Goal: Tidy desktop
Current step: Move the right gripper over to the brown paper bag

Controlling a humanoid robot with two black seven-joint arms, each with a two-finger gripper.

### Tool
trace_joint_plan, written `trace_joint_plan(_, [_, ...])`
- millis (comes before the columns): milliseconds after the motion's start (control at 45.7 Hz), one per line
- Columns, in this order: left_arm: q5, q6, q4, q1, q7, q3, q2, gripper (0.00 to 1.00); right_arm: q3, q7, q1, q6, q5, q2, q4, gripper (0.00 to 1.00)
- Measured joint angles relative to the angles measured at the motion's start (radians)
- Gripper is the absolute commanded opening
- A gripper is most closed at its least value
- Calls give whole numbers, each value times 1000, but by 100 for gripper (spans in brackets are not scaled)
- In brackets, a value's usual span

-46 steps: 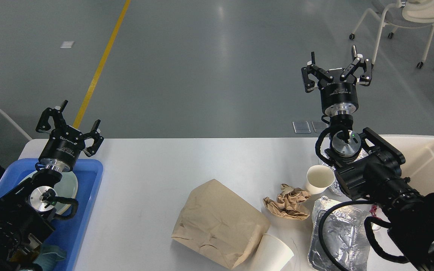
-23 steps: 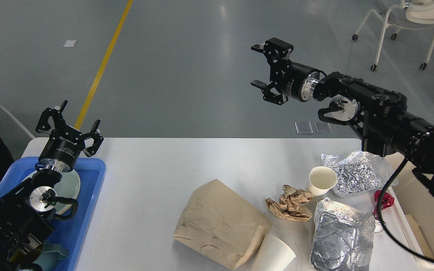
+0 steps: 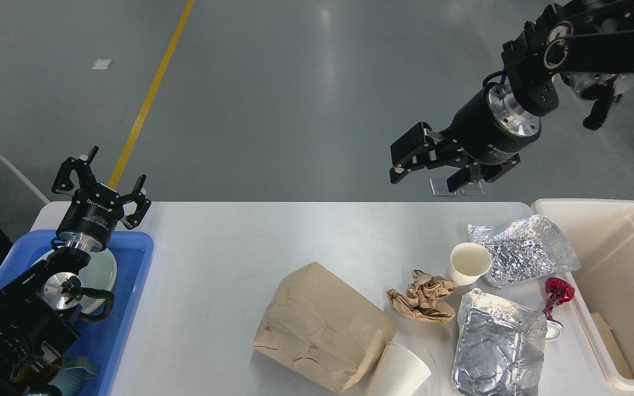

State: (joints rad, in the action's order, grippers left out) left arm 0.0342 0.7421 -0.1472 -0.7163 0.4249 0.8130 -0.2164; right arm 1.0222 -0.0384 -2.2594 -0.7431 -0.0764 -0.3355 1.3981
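The desktop [image 3: 223, 247] is a wide white table filling the lower half of the view, with a blue tray [image 3: 130, 286] at its left end and a cream bin [image 3: 625, 264] at its right end. The left gripper [image 3: 101, 181] is held above the far edge of the tray, pointing forward, its fingers spread wide and empty; a pale plate [image 3: 105, 272] lies in the tray beneath the arm. The right gripper [image 3: 421, 165] hangs in the air beyond the table's far edge, pointing down and to the left, fingers apart and holding nothing. On the table lie a brown paper bag [image 3: 317, 327], a crumpled brown paper ball [image 3: 421, 297], an upright white paper cup [image 3: 469, 263], a second white cup [image 3: 399, 371] on its side touching the bag, two foil bags [image 3: 523, 250] [image 3: 496, 344], and a red wrapper [image 3: 558, 291] just beside the bin.
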Motion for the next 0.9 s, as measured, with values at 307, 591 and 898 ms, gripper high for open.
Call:
trace_joint_plan(307, [0, -1, 0, 0, 0, 1, 0, 100, 125, 13, -230, -63, -21, -1, 190, 100])
trace_joint_plan(591, [0, -1, 0, 0, 0, 1, 0, 100, 215, -54, -156, -21, -4, 68, 143, 100])
trace_joint_plan(898, [-1, 0, 0, 0, 0, 1, 1, 100, 299, -113, 33, 170, -7, 122, 132, 100])
